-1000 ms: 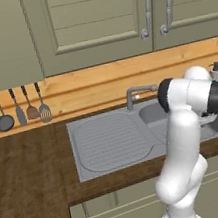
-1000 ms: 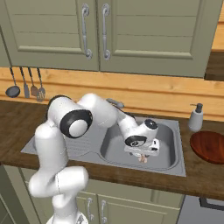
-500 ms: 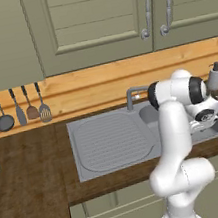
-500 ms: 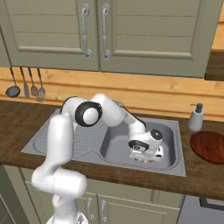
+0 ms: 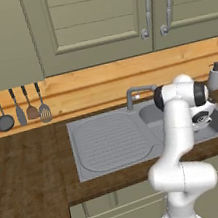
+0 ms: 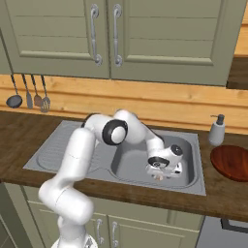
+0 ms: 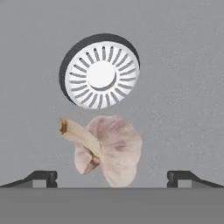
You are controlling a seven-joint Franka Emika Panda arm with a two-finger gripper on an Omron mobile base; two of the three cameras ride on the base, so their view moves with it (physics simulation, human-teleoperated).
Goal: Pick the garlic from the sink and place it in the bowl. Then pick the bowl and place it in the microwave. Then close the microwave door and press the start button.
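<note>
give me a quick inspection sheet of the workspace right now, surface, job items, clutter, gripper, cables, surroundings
surface: dark wood counter with a grey steel sink set into it
job's things: garlic lies on the basin floor beside the round drain
clutter: soap bottle behind the round wooden board
gripper: gripper is low in the basin, fingers spread either side of the garlic, not touching it
cables: nothing seen
surroundings: faucet, hanging utensils on the wooden backsplash, sage green cabinet doors above
</note>
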